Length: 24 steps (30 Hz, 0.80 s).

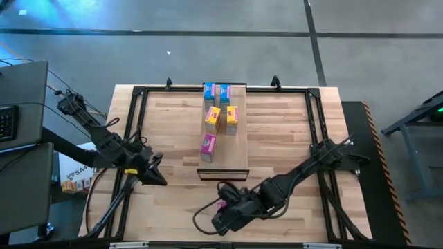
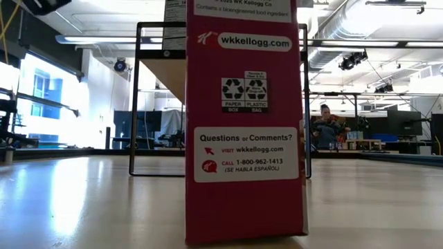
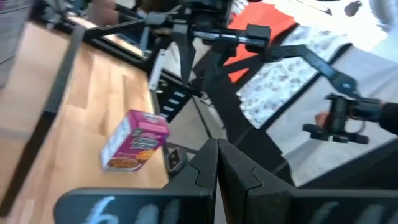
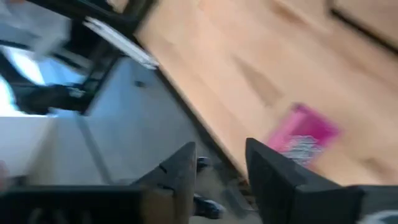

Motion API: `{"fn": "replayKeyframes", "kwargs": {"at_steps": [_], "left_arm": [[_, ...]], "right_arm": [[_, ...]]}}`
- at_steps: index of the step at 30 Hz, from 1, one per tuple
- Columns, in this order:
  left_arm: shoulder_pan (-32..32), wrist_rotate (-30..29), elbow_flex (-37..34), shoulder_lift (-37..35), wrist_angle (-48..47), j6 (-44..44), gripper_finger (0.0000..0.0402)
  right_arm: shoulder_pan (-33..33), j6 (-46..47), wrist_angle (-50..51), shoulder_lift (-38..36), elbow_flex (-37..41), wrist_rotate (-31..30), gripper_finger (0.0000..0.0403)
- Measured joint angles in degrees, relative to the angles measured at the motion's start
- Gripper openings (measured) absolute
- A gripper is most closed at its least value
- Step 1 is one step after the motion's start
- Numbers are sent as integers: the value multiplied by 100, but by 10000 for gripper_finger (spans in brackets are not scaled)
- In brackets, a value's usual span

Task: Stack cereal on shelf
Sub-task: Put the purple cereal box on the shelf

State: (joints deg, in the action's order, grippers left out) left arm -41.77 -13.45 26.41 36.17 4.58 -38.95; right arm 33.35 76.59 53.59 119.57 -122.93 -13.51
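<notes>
The shelf (image 1: pixel 239 149) is a pale plank lying along the table's middle. On it lie two blue cereal boxes (image 1: pixel 217 92) at its far end, two yellow ones (image 1: pixel 221 118) and a pink one (image 1: pixel 208 145). A second pink box (image 2: pixel 243 124) stands upright on its end on the tabletop by the near edge (image 1: pixel 221 205), also in the left wrist view (image 3: pixel 135 140). My right gripper (image 4: pixel 221 168) hovers partly open and closing, higher than this box (image 4: pixel 303 135), which lies outside its fingers. My left gripper (image 3: pixel 217 171) waits shut over the table's left side (image 1: pixel 158 173).
Black frame rails (image 1: pixel 136 124) run around the tabletop's edges. A dark cable (image 1: pixel 201 214) loops near the front edge beside my right arm. In the room beyond the table a person (image 2: pixel 325 128) sits far off.
</notes>
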Motion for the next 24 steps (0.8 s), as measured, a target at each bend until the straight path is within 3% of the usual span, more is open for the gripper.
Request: {"fn": "replayKeyframes", "kwargs": {"at_steps": [6, 12, 17, 20, 24], "left_arm": [[-390, -763, 4, 443, 272, -305, 0], [-1160, -1469, 9, 1446, 776, -987, 0], [-1742, -2449, 49, 2698, 1284, -2583, 0], [-1922, -3121, 465, 3626, 1381, -3480, 0], [-1762, -3316, 1376, 4886, 1351, -4016, 0]], "right_arm": [[162, -338, 1421, -174, 0, 14, 11], [529, 40, 2827, -258, 0, -33, 3], [1015, 569, 3660, -258, 2, -410, 1], [1345, 463, 3543, -387, 283, -487, 0], [1850, 851, 3343, -884, 1335, -286, 0]]}}
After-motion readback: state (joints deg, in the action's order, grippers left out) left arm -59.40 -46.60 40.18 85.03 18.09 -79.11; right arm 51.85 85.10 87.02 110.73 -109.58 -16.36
